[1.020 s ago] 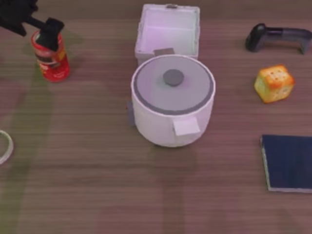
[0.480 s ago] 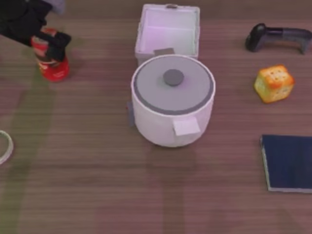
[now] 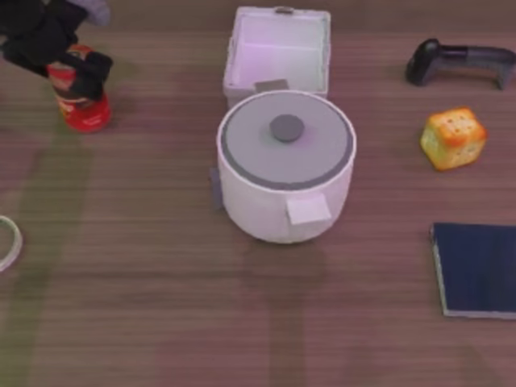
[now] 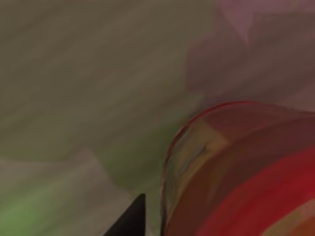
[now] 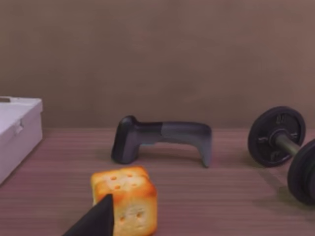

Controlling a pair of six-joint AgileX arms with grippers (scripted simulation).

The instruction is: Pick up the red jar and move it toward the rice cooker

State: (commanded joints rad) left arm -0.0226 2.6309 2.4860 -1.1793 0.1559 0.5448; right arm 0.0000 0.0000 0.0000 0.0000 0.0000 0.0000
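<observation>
The red jar [image 3: 83, 109] stands near the table's far left corner, and its red side [image 4: 256, 187] fills the lower right of the left wrist view from very close. My left gripper [image 3: 71, 63] is down over the jar's top and shut on it, with one dark fingertip [image 4: 133, 219] beside the jar's wall. The rice cooker [image 3: 286, 165], a large white pot with a grey-ringed lid, sits mid-table to the jar's right, well apart from it. My right gripper [image 5: 98, 221] is out of the top view and stays parked at the right, facing the orange-yellow cube [image 5: 125, 199].
A square white open box [image 3: 278, 52] stands just behind the cooker. At the right are a dark handheld scanner [image 3: 459, 60], the cube [image 3: 453, 139] and a blue book [image 3: 477, 270]. A white ring [image 3: 6, 242] pokes in at the left edge. A dumbbell [image 5: 280, 142] lies far right.
My left gripper came down from above the jar and closed round its top. The jar has shifted slightly left and toward the far edge. Everything else is unmoved.
</observation>
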